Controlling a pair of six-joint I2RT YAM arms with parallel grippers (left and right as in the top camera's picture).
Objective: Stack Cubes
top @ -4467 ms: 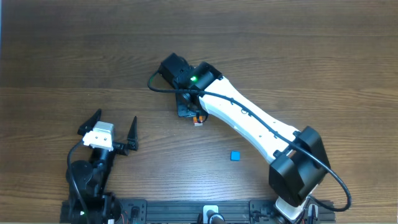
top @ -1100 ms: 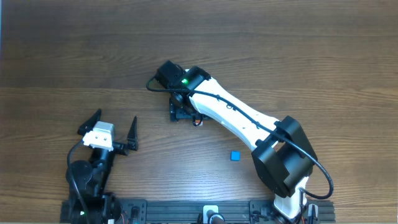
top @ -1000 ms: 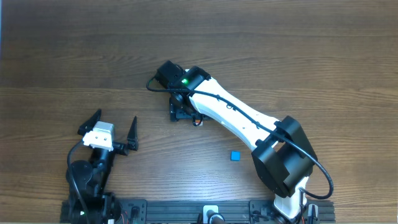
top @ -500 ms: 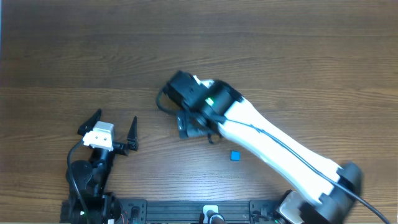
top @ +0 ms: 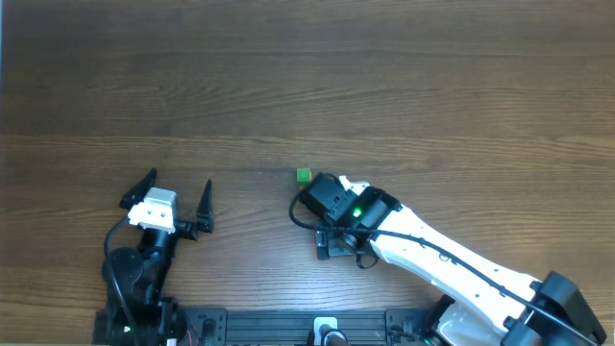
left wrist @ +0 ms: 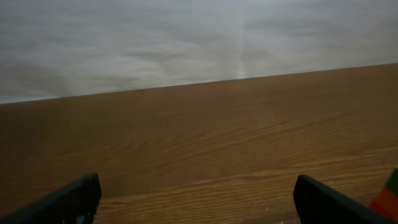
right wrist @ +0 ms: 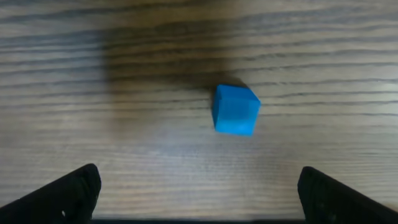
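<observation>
At the near left, your left gripper (top: 179, 180) is sitting above its base with its two fingers spread wide apart and is holding nothing. In its wrist view it is looking out across the bare wooden table (top: 432, 86).

Moving right, toward the middle of the table, a green cube (top: 304, 176) is standing well apart from that gripper. The left wrist view is catching it at the very edge, where it is resting on top of an orange-red cube (left wrist: 383, 206).

Just to the right of that pair and nearer to you, your right gripper (top: 333, 248) is hanging over the wood, with the right arm (top: 452, 269) reaching in from the near right corner. Its fingers are standing wide apart and are gripping nothing. In the right wrist view, the blue cube (right wrist: 235, 110) is lying on the table just beyond the fingertips. It is sitting roughly between the two fingers, touching neither, with one corner turned slightly toward the camera and the arm's shadow falling across the wood around it.
</observation>
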